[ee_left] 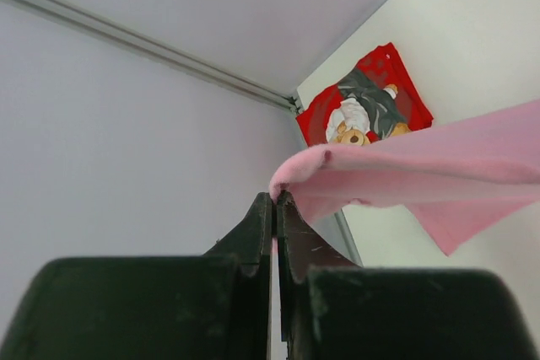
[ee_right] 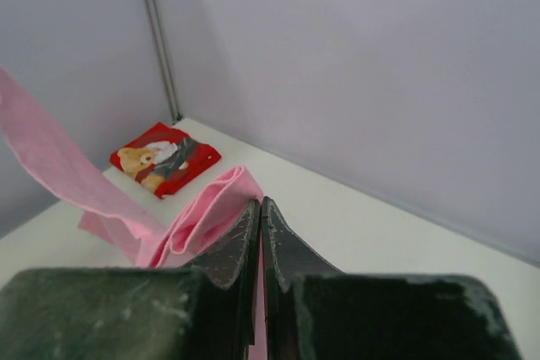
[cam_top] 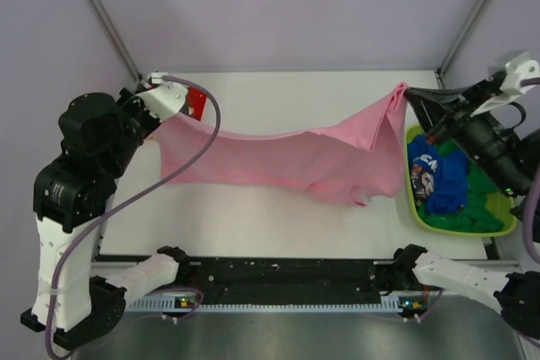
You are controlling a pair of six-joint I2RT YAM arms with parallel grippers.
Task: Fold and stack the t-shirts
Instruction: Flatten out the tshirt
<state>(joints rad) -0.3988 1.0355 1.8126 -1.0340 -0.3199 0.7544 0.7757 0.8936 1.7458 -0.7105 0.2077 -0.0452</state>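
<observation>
Left: left arm raised over the far-left part of the bench [cam_top: 278,225]. Left claw [ee_left: 275,201] closed tight, jaws pressed together on a rolled corner of the pink t-shirt [cam_top: 287,162]. In the left wrist view the cloth bulges out just past the tips.

Far-left corner of the bench: red t-shirt [cam_top: 196,105], folded to a small flat square, teddy-bear print face up, lying beyond the left claw. From above, the arm and the pink cloth hide part of it.

Centre: pink t-shirt stretched as a band between both claws, lifted off the bench at each end and sagging in the middle. Its right portion hangs lower in loose folds. Whether the lowest fold touches the bench: cannot tell.

Right: right claw [ee_right: 261,206] likewise clamped, jaws together on the other end of the pink t-shirt, with a fold of cloth gathered at the left of the tips.

Far right, bench edge: yellow-green tray [cam_top: 472,232], partly under the right arm. In it lies the blue t-shirt [cam_top: 439,179] with white lettering, crumpled, on top of the green t-shirt [cam_top: 483,206], also unfolded.
</observation>
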